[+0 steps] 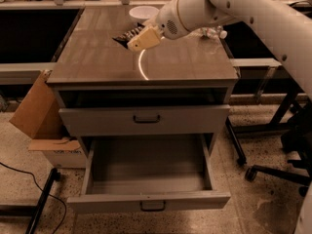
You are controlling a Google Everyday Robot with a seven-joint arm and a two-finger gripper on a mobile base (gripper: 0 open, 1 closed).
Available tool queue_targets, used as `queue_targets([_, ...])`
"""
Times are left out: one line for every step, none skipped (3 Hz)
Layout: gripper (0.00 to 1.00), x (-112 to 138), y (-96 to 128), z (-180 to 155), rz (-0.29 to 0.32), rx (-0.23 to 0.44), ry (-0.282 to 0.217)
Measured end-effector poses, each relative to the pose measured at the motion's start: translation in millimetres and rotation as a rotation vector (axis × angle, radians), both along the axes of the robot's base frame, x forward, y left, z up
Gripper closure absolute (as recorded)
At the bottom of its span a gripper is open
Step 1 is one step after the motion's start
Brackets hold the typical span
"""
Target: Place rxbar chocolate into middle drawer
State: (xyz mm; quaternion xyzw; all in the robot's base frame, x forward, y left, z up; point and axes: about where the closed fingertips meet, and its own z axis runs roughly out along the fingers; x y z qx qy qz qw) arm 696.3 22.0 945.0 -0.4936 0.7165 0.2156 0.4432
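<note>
Up on the brown cabinet top (92, 57), the white arm's cream two-finger gripper (133, 41) is clamped on the rxbar chocolate (125, 34), a small flat bar in a dark wrapper with pale print that sticks out to the left of the fingertips, near the back of the top. Just behind it sits a round white bowl (143, 11). Below, the wide grey metal middle drawer (146, 199) stands pulled open, while the similar grey handled drawer above it (97, 122) is partly open. A brown cardboard box (35, 108) leans beside the cabinet.

Cream gripper (135, 41) over the brown cabinet top (92, 57) grips the dark, pale-printed rxbar chocolate (126, 34); grey middle drawer (146, 201) below it
</note>
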Motion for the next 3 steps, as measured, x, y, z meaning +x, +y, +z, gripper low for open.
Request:
queue_targets([1.0, -38, -6, -11, 0.05, -0.028, 0.015])
queue_targets([1.0, -76, -15, -51, 0.038, -0.043, 0.06])
queue_targets([1.0, -108, -26, -113, -0.022, -0.033, 0.142])
